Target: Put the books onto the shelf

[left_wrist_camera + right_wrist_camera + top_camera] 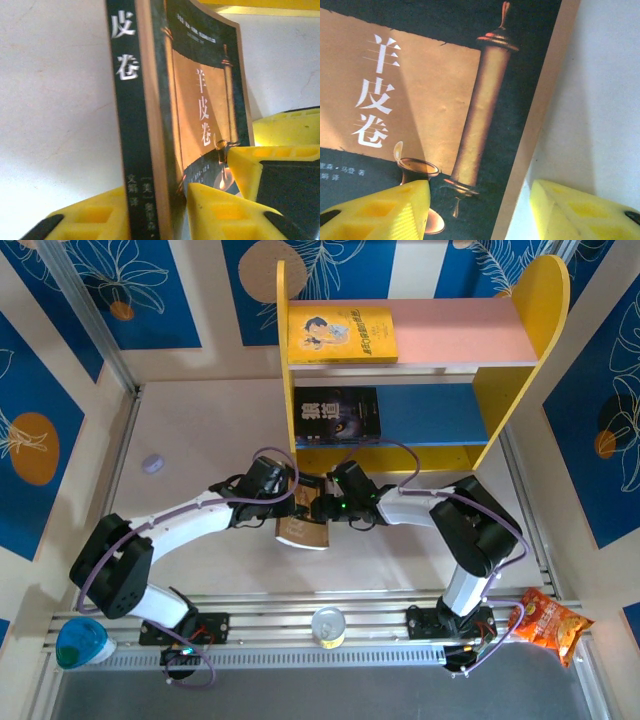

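My left claw [291,503] is squeezed tight on the tan scroll book [303,528]. In my left wrist view, the book [200,110] is tilted, with its spine side lifted. Its dark spine with white letters sits between my two chunky yellow fingers [85,217], and both press on it. The cover bends a little at the top.

My right claw [331,502] is spread wide. In my right wrist view, one blocky yellow finger [385,210] lies against the smooth cover, and the other is out past the book's pale edge. The cover [420,100] is dark, with a tan paper scroll, a golden roller and a small oil lamp on it.

From above, the book sits between my two claws over the pale, flat table [200,430], near the front of the shelf [540,310]. The shelf has yellow wooden sides, and one has a round top. A yellow cartoon book [348,333] lies flat on the pink board [460,330]. A black book [337,412] lies on the blue part [440,410] below.
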